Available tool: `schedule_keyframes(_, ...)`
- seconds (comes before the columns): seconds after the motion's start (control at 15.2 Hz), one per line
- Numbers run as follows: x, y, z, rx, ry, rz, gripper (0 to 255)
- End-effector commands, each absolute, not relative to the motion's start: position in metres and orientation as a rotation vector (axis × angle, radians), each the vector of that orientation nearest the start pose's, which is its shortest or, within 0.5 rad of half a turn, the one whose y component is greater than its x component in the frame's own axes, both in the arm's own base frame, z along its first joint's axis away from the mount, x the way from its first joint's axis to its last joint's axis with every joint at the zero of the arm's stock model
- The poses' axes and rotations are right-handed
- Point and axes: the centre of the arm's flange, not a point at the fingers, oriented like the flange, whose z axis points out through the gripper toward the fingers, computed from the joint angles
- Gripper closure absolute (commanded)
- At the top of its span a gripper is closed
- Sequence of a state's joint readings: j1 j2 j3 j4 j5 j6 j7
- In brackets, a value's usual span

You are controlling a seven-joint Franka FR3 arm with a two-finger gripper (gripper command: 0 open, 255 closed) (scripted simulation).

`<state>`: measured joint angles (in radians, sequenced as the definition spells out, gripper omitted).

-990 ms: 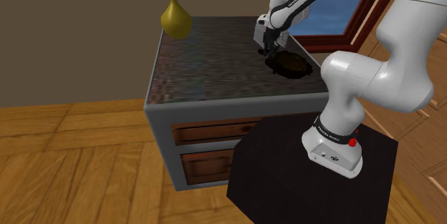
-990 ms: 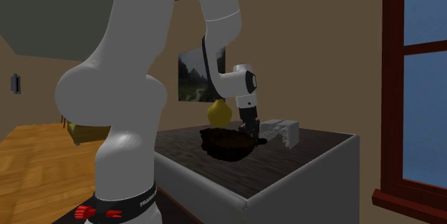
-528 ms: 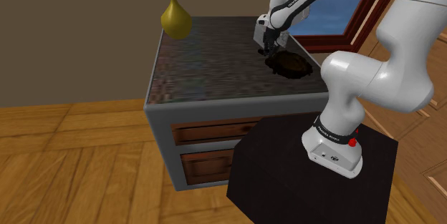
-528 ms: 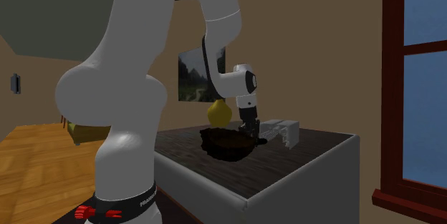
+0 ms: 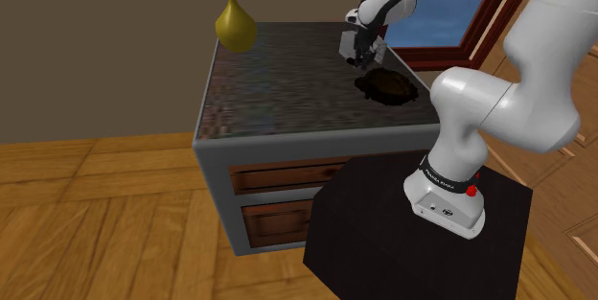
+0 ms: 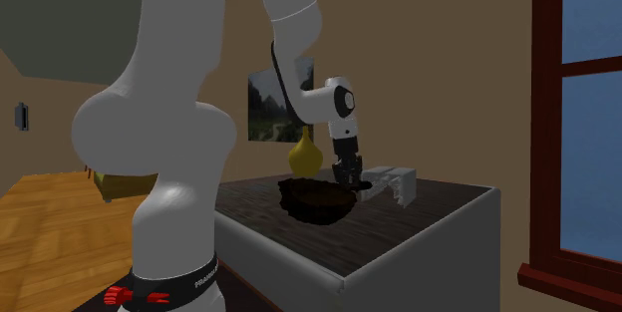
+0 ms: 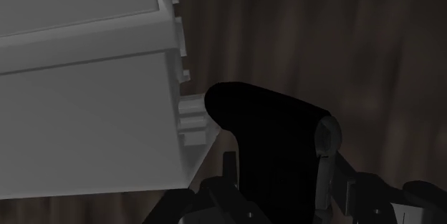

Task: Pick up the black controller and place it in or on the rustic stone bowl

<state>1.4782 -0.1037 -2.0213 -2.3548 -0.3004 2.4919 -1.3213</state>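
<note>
The black stand (image 5: 383, 241) sits nearest in the shoulder view. Beyond it the bench (image 5: 287, 87) carries the dark brown bowl (image 5: 388, 87). Just beside the bowl, the gripper (image 5: 357, 59) hangs above the bench, clenched around the black controller (image 7: 265, 122). A yellow vase (image 5: 234, 22) stands farthest.

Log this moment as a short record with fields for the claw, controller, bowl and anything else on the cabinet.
claw: shut on the black controller, in the air close to the bowl
black controller: clasped in the claw, off the cabinet top
bowl: dark brown, on the cabinet top, controller not yet in it
other items: yellow vase at the top's far corner; pale grey blocky object beside the bowl
</note>
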Motion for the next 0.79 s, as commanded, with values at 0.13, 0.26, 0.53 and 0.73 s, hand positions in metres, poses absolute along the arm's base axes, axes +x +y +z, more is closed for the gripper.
schedule_keyframes(0.13,0.441,-0.264,0.34,-2.878,-1.577,0.031,255)
schedule_keyframes(0.26,0.441,-0.264,0.351,-2.878,-1.577,0.031,255)
schedule_keyframes(0.53,0.441,-0.264,0.372,-2.878,-1.577,0.031,255)
schedule_keyframes(0.73,0.441,-0.264,0.388,-2.878,-1.577,0.031,255)
